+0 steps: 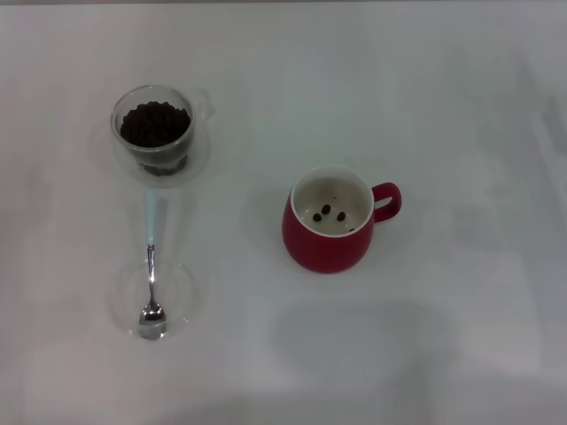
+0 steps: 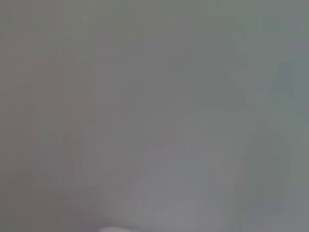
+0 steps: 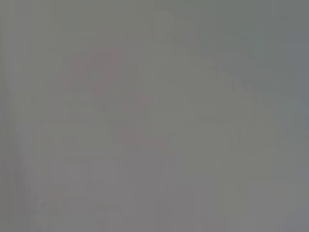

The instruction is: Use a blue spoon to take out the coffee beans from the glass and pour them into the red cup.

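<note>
In the head view the glass [image 1: 152, 133] stands at the far left of the white table, filled with a dark heap of coffee beans [image 1: 156, 122]. The blue spoon [image 1: 152, 266] lies nearer to me than the glass, pale handle pointing toward it and silver bowl resting in a shallow clear dish [image 1: 180, 301]. The red cup [image 1: 330, 221] stands upright near the middle, handle to the right, with three beans on its cream inside. Neither gripper shows in any view; both wrist views show only a blank grey surface.
The white table [image 1: 443, 106] stretches wide around the objects. A faint shadow falls on the table near its front edge, below the red cup.
</note>
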You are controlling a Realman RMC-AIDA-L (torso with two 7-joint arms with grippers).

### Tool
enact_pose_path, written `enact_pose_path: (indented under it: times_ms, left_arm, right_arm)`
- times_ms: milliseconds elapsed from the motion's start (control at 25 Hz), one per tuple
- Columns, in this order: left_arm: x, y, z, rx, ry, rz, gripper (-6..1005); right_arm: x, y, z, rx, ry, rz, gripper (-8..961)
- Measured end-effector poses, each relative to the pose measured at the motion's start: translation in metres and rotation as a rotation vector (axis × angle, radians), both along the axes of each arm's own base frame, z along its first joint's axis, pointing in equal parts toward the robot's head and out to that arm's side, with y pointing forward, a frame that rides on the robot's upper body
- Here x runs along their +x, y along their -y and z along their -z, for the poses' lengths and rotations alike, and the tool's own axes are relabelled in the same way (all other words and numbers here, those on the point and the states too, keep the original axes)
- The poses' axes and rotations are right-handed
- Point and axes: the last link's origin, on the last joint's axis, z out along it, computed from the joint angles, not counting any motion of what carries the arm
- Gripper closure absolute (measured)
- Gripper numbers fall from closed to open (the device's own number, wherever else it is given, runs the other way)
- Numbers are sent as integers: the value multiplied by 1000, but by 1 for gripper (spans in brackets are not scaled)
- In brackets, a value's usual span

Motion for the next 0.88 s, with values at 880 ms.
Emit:
enact_pose_path:
  times_ms: [880]
  left_arm:
    - [2,-24,4,-14,43,-37,163]
  right_arm:
    - [-3,-8,0,7,-44,-2,107]
